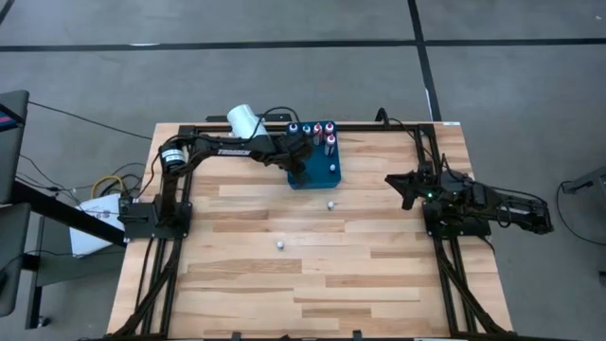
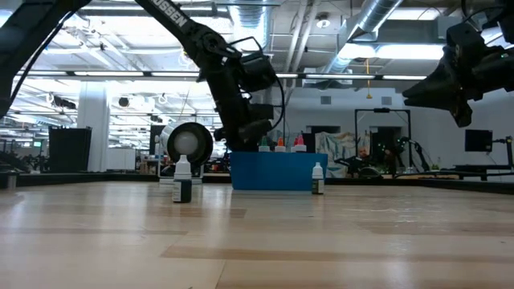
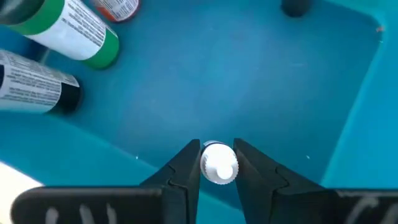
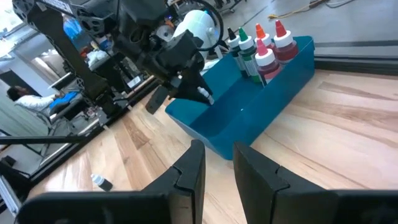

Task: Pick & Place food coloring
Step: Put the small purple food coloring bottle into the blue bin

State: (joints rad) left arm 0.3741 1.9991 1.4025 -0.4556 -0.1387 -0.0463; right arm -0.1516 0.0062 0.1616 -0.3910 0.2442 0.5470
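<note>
Overhead, the left tool (image 1: 301, 159) hangs over the blue tray (image 1: 327, 177) at the far edge of the surface (image 1: 379, 265), about five coloured-top bottles (image 1: 322, 131) standing in the tray's far end and two small bottles (image 1: 330, 203) loose on the wood, while the right tool (image 1: 405, 185) waits well apart. Level across the surface, both loose bottles stand upright, one just beside the tray. Through the left wrist, the left tool is clamped on a white-capped bottle (image 3: 219, 167), cap towards the camera, long axis pointing down at the tray's bare floor; the right wrist shows the right tool nearly closed and empty.
</note>
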